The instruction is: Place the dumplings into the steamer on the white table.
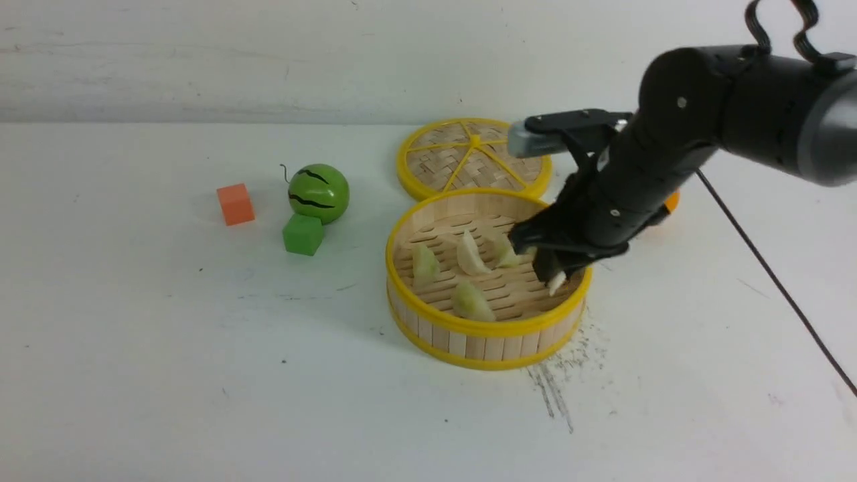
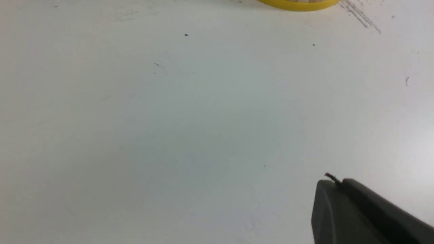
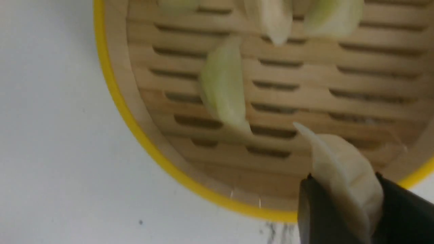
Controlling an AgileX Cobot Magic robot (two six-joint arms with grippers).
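Observation:
The steamer (image 1: 489, 328) stands on the white table (image 1: 134, 348) right of centre, with several pale dumplings on its slatted floor, such as one (image 1: 425, 264) at the left and one (image 1: 472, 301) near the front wall. My right gripper (image 1: 552, 271) hangs over the steamer's right side, shut on a cream dumpling (image 1: 557, 282). In the right wrist view that dumpling (image 3: 342, 169) sits between the two dark fingers of the right gripper (image 3: 343, 178), above the steamer's rim (image 3: 112, 88). My left gripper (image 2: 334, 183) is shut and empty over bare table; the steamer's rim (image 2: 298, 4) just shows.
The flat woven lid (image 1: 472, 157) lies behind the steamer. A green striped ball (image 1: 319, 193), a green cube (image 1: 302, 234) and an orange cube (image 1: 235, 204) sit to the left. An orange thing (image 1: 671, 199) peeks from behind the right arm. A dark scratch smear (image 1: 556, 388) marks the table.

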